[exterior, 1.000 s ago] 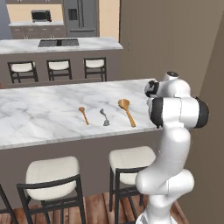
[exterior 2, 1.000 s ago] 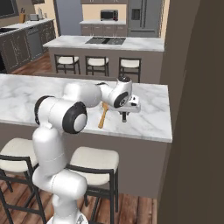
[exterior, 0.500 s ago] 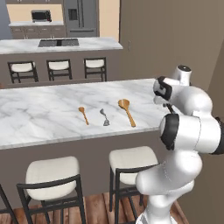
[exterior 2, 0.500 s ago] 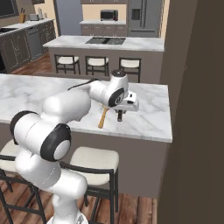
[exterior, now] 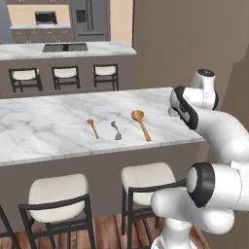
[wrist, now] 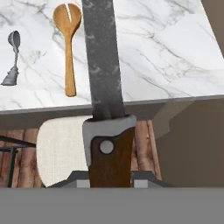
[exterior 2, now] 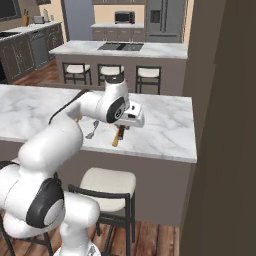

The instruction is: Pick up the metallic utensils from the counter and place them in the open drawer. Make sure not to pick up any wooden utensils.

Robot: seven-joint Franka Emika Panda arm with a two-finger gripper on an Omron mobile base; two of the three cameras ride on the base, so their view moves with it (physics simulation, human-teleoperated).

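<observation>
**Knife gripped over the desk's right end**

The hand view looks straight along a dark-handled knife [wrist: 106,109]: brown wooden handle with a round rivet, grey metal collar, and a long dull grey blade running up the picture. The hand [wrist: 108,177] is closed on the handle, its two dark tips pressed against either side.

Past the blade, that view shows the white marble desk [wrist: 166,52] with its front edge crossing the picture, and below it a pale stool seat [wrist: 61,151] over a wooden plank floor. On the marble lie the longer wooden spoon [wrist: 68,41], its broad bowl split by a slot, and the small silver spoon [wrist: 12,59] beside it.

The left base view shows three utensils lying well apart near the desk's front edge: a short wooden spoon [exterior: 92,127], the silver spoon [exterior: 115,130] and the longer wooden spoon [exterior: 141,124]. The right base view shows the hand [exterior 2: 131,118] hanging well above the marble, towards the right end of the desk.

Behind the desk stands a second marble-topped island [exterior: 102,48] with a black cooktop and three stools, then dark cabinets, a fridge and a microwave. A brown wall closes the right side.
</observation>
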